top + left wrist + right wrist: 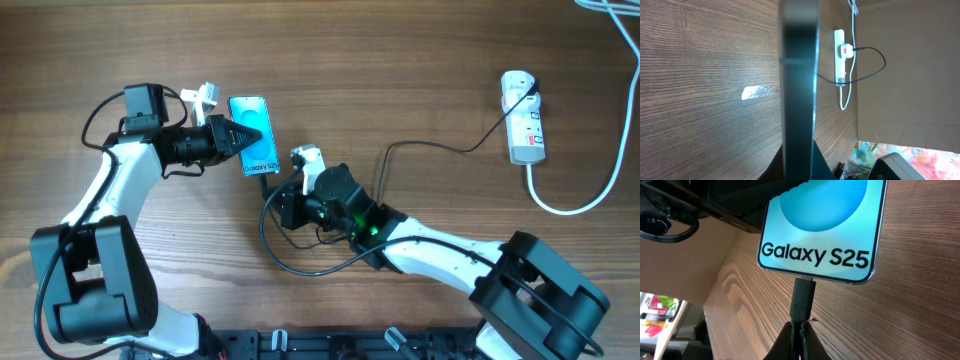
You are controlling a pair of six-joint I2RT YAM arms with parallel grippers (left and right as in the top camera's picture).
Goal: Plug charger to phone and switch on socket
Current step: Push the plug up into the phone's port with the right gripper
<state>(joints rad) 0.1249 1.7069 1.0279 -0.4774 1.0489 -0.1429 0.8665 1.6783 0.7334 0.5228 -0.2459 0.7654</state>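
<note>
Right pincer [799, 330] clamps the charger tip [803, 297] against the phone [825, 230], which left pincer [248, 137] grips.

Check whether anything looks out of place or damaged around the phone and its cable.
Nothing looks damaged or spilled. The left gripper holds the phone, and the right gripper pinches the plug tip squarely against its bottom edge. Only the cable looks untidy, looping loosely beside that gripper.
</note>
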